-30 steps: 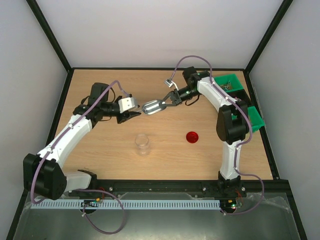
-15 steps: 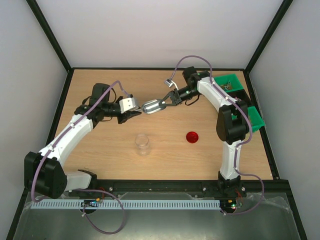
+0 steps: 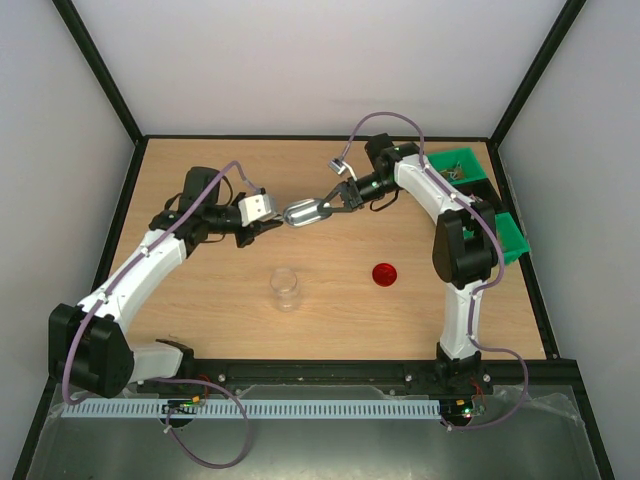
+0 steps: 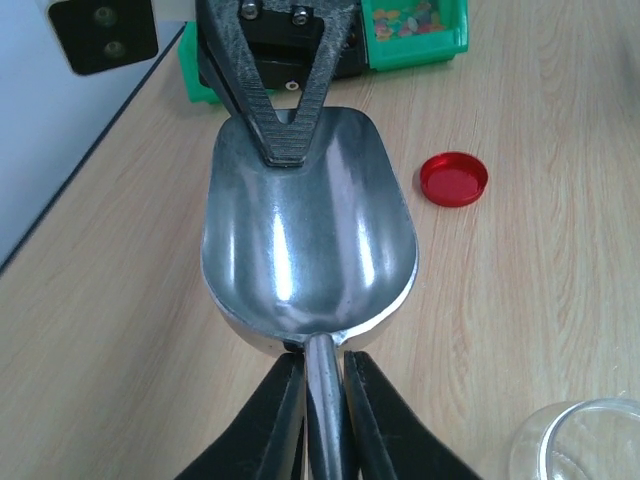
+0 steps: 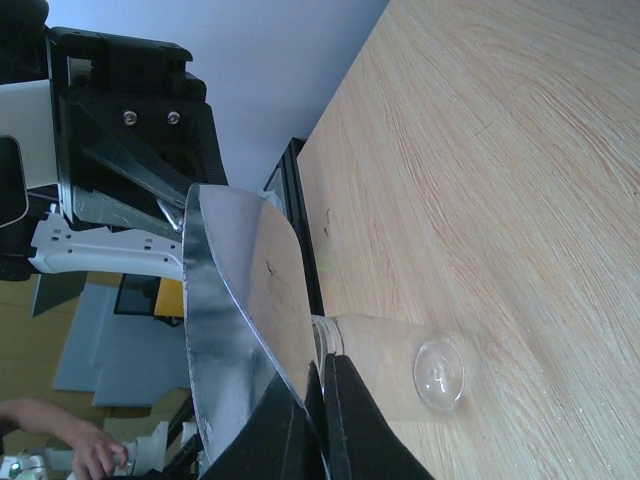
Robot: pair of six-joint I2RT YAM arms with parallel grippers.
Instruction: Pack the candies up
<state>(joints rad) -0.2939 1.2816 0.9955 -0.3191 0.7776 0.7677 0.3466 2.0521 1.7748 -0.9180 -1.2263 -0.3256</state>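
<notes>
An empty metal scoop [image 3: 305, 213] hangs above the table between both arms. My right gripper [image 3: 335, 200] is shut on the scoop's front rim, which also shows in the left wrist view [image 4: 285, 140]. My left gripper [image 3: 270, 228] is shut on the scoop's handle [image 4: 322, 370], one finger on each side. The scoop [image 5: 240, 300] shows edge-on in the right wrist view. The candies [image 4: 405, 20] are tiny multicoloured pieces lying in a green bin [image 3: 455, 165] at the far right. A small clear jar [image 3: 285, 288] stands open and empty in front of the scoop, and shows in both wrist views [image 4: 580, 440] [image 5: 400, 365].
A red round lid [image 3: 384, 274] lies flat on the wood right of the jar, also in the left wrist view [image 4: 453, 179]. A second green bin [image 3: 510, 238] sits at the right edge. Black frame rails border the table.
My left gripper has edged right onto the scoop's handle and its fingers have closed round it. The right gripper with the scoop has barely shifted.
</notes>
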